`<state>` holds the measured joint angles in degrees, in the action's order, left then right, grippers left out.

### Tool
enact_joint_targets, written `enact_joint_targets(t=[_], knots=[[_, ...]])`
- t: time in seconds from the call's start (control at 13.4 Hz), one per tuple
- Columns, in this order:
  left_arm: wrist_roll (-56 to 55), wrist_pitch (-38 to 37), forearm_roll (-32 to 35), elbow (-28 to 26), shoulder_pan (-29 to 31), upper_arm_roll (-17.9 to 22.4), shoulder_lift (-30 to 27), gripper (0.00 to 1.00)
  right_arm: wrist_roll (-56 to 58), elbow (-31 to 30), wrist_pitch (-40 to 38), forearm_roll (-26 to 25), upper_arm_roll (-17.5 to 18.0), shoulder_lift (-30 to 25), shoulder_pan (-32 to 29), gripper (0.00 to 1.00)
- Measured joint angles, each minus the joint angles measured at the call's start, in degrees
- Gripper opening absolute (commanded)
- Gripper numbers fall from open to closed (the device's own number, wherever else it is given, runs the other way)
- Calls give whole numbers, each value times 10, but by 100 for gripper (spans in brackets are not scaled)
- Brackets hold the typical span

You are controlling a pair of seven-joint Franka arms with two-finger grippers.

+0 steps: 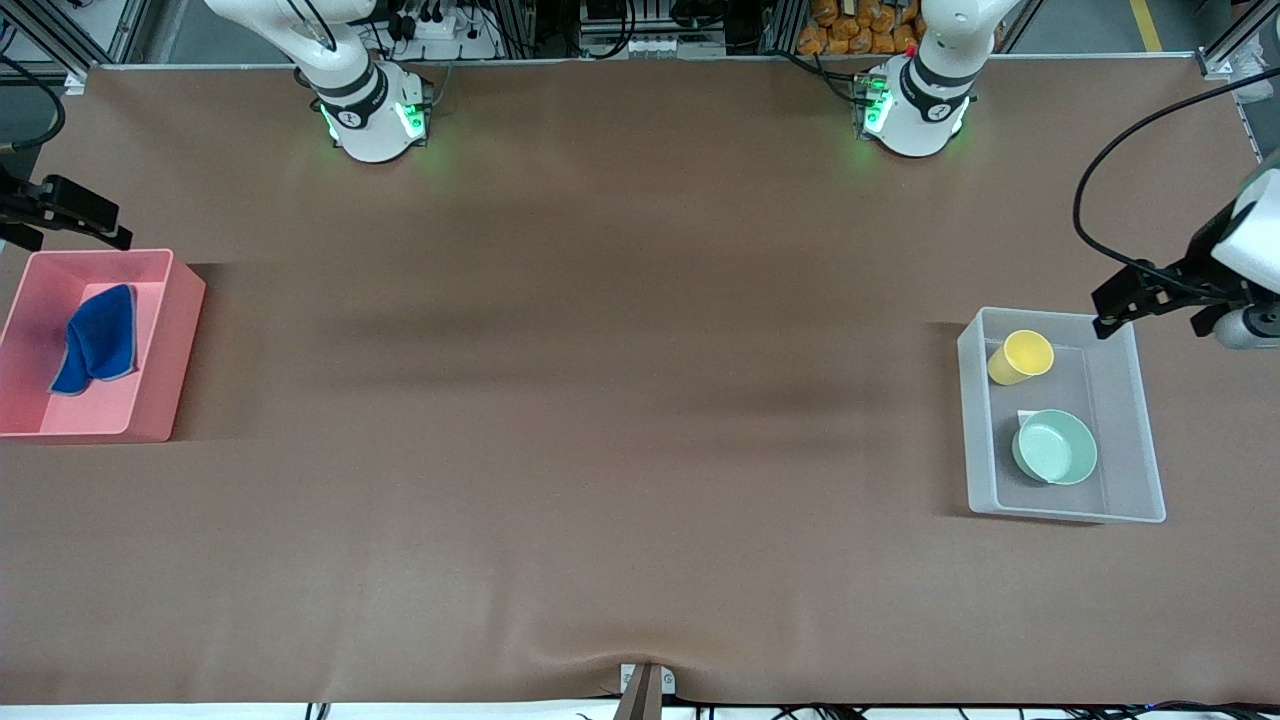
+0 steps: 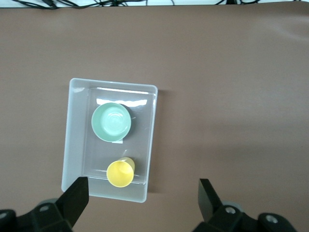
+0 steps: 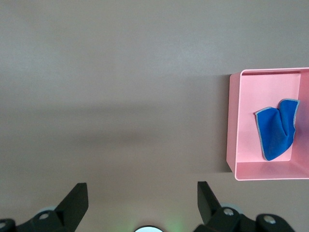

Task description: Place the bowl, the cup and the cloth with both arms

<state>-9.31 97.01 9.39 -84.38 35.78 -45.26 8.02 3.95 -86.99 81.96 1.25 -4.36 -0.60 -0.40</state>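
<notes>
A clear bin [image 1: 1140, 420] at the left arm's end holds the yellow cup [image 1: 1022, 356] and, nearer the front camera, the mint-green bowl [image 1: 1056, 447]; both stand upright. From the left wrist the bowl [image 2: 111, 122] and cup [image 2: 119, 173] show from above. My left gripper [image 1: 1112, 304] hangs open and empty over that bin's edge; seen from its own wrist, the left gripper [image 2: 143, 186] has its jaws wide apart. The blue cloth [image 1: 97, 340] lies crumpled in a pink bin [image 1: 175, 350] at the right arm's end. My right gripper [image 1: 112, 228] hovers open over the table beside the pink bin.
Brown table covering spreads between the two bins. In the right wrist view the cloth [image 3: 277, 132] and pink bin [image 3: 232, 121] lie off to one side of the right gripper [image 3: 142, 189]. Both arm bases [image 1: 375, 120] stand at the table's edge farthest from the front camera.
</notes>
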Motion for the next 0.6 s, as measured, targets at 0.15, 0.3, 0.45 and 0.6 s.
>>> enact_joint_targets(t=[0.15,0.3,0.45,0.6], knots=[[-10,-2,-33,3,-133,139,-17,100,0,0,-1,7,-5,0,-1,100],[-17,-7,-52,3,-267,279,-38,100,0,0,-1,8,-8,0,-4,100],[-19,-14,-53,-2,-327,339,-54,100,0,0,-1,9,-8,0,-4,100],[-20,-24,-53,-13,-343,355,-66,100,0,2,-1,9,-8,0,-4,100]])
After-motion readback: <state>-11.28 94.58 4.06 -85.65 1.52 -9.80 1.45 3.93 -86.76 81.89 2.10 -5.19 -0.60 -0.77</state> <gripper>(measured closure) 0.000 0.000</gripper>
